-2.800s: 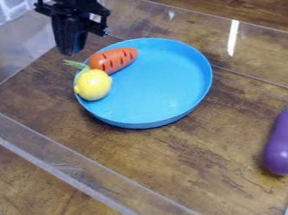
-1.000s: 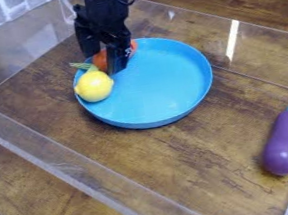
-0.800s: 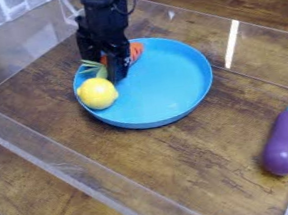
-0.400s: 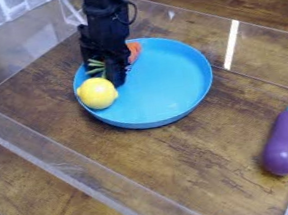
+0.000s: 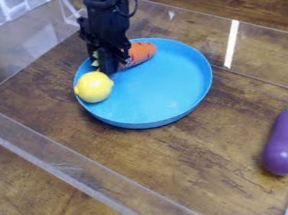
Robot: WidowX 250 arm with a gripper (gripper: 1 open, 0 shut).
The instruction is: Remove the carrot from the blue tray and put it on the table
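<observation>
The orange carrot (image 5: 139, 53) lies in the blue tray (image 5: 172, 93) near its far-left rim, tip pointing right. My black gripper (image 5: 106, 62) points straight down over the carrot's leafy left end, its fingers drawn in against it. That end and the green top are mostly hidden behind the fingers; the orange body shows to their right. The carrot still rests on the tray. Dark wood table (image 5: 129, 172) surrounds the tray.
A yellow lemon (image 5: 93, 86) sits in the tray just in front of the gripper, close to its fingers. A purple eggplant (image 5: 282, 143) lies on the table at the right. Clear plastic edging runs along the table's left and front sides.
The gripper's jaws have narrowed onto the carrot's left end. More of the carrot's orange body now shows to the right of the fingers. The arm has barely moved.
</observation>
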